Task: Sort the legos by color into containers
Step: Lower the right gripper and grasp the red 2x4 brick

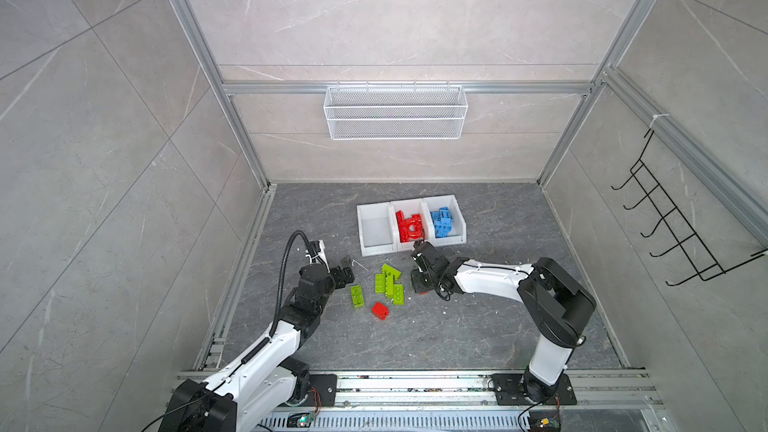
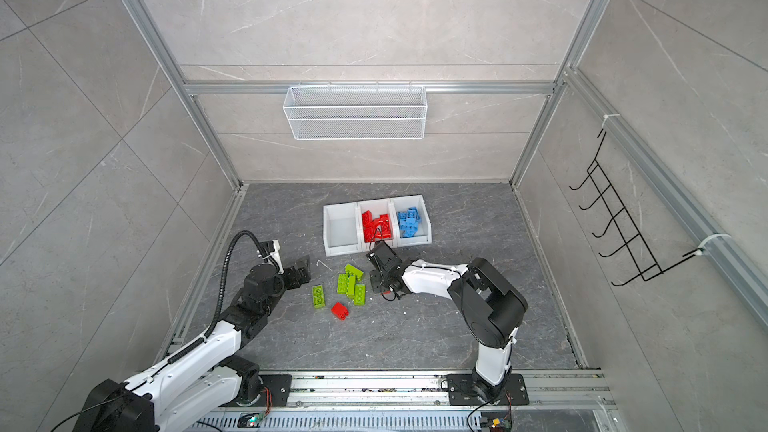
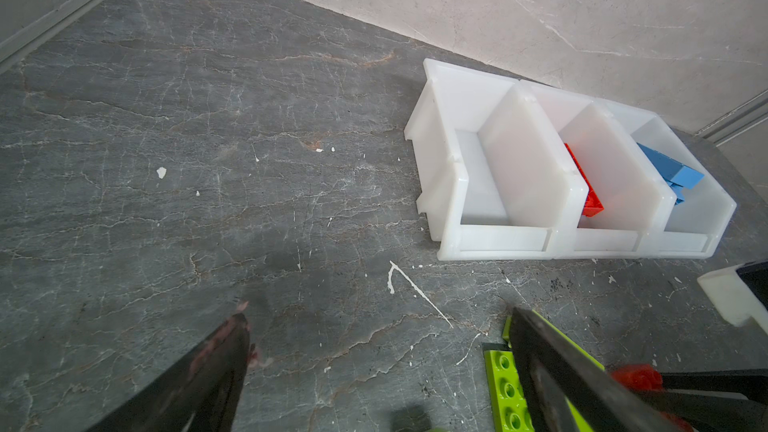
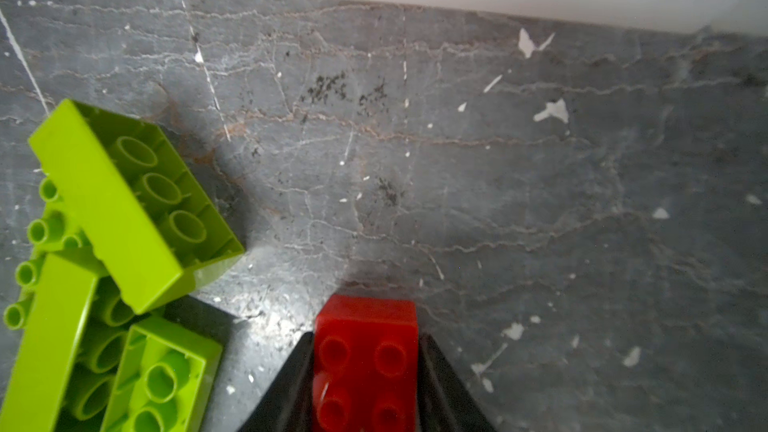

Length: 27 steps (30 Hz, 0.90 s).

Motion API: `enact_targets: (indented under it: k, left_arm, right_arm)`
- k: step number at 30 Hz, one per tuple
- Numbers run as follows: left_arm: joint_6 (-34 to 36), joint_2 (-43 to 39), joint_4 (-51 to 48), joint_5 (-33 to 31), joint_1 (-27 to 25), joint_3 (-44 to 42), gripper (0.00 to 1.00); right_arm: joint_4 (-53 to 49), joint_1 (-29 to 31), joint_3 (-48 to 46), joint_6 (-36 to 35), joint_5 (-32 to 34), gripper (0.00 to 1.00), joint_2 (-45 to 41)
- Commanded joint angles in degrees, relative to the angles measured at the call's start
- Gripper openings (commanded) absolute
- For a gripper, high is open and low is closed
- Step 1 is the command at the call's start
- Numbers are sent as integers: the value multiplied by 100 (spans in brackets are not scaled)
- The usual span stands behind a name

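Clamping red brick [image 4: 365, 367] between both jaws, right gripper [image 4: 368, 336]; left gripper [image 3: 378, 314] spread wide.

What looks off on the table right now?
No damage visible. White flecks litter the dark table, and a bent white strip lies in front of the empty bin. The green bricks are heaped, with an upturned brick leaning on the others. The red brick in the right gripper sits straight.
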Motion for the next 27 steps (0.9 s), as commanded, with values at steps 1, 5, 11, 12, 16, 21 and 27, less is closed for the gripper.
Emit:
enact_targets:
  k: [1,5,11,12,16,21,27]
  left_arm:
    - [79,-28,246,15,40,174,99]
    - [81,-58,248,10,40,155,99]
    - [66,-17,275,12,40,162,99]
    - [65,-13,276,11,41,155,100]
    - [75,-16,277,10,40,160,99]
    - [70,-38,266,20,42,154,99]
    - [75,-204,206,28,40,139,99]
  right_arm:
    - [-227,16,57,-56,124,38,-20]
    - [-261,16,59,-47,150,35,-44]
    - [-162,14,-19,-12,82,31,-412]
    - [-147,6,-21,-20,66,30,-491]
    - [-233,-69,91,-97,-60,28,-739]
    - [-423,-242,400,-251,-250,27,-1005]
    - [-758,-532,1115,-544,-477,27,-1003]
